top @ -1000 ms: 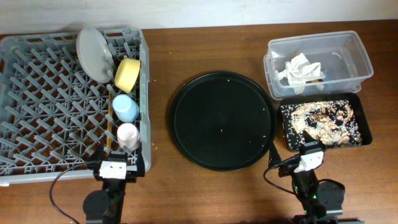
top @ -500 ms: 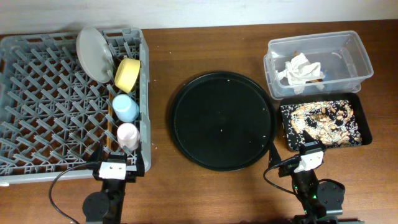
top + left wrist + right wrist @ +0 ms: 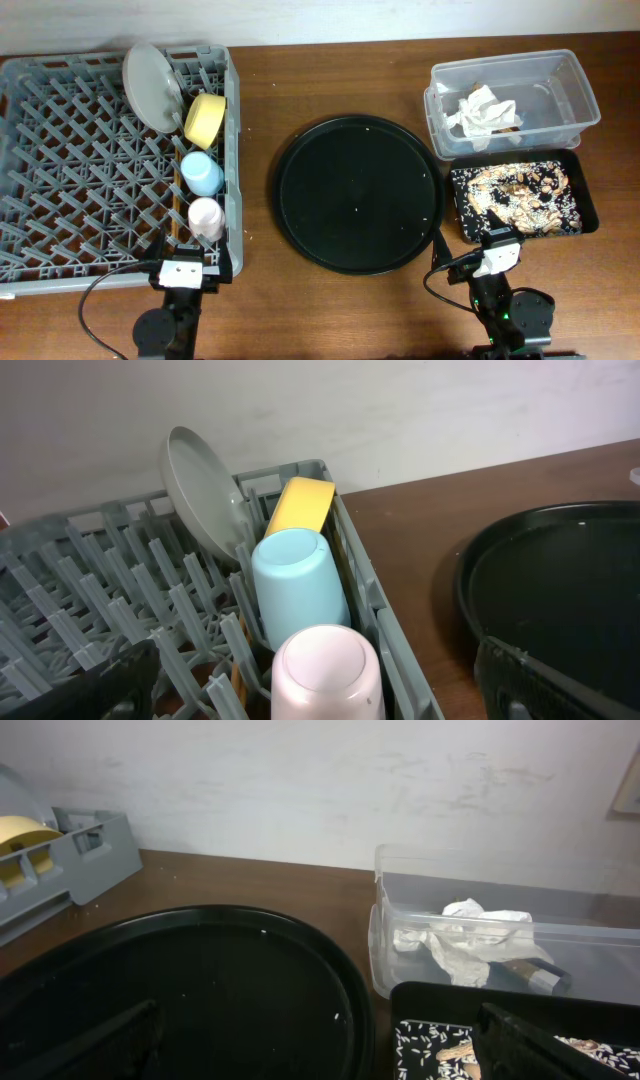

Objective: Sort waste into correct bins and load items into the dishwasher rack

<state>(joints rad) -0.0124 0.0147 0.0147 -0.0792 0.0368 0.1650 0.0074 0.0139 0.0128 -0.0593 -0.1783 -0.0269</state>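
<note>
The left hand [image 3: 192,252] hangs at the near edge of the bench [image 3: 330,80], its two fingers spread as wide as they go and holding nothing. Just beyond it is the near right corner of the large square grey plastic rack [image 3: 60,150] with its lattice of upright pegs, which fills the left side of the bench. All the dishes stand in a row along the rack's right wall. Nearest the hand is the small pink cup [image 3: 206,217], mouth down. Just behind it is the small blue cup [image 3: 203,173], also upside down. Farther back the yellow bowl [image 3: 205,118] stands on edge, and the pale grey-green round plate [image 3: 150,85] leans tilted in the far corner. The two thin wooden chopsticks [image 3: 176,205] lie along the left side of the cups.

The right hand [image 3: 472,243] sits at the near right of the bench, likewise fully open and empty. Its left finger is close to the near right rim of the large round black tray [image 3: 360,195] in the middle of the bench. Just beyond the hand is the shallow black rectangular tray [image 3: 590,215], holding the brownish-tan food scraps [image 3: 515,195]. Behind that tray, touching it, is the clear rectangular plastic tub [image 3: 580,95], with the crumpled white paper napkin [image 3: 483,110] in its left half.
</note>
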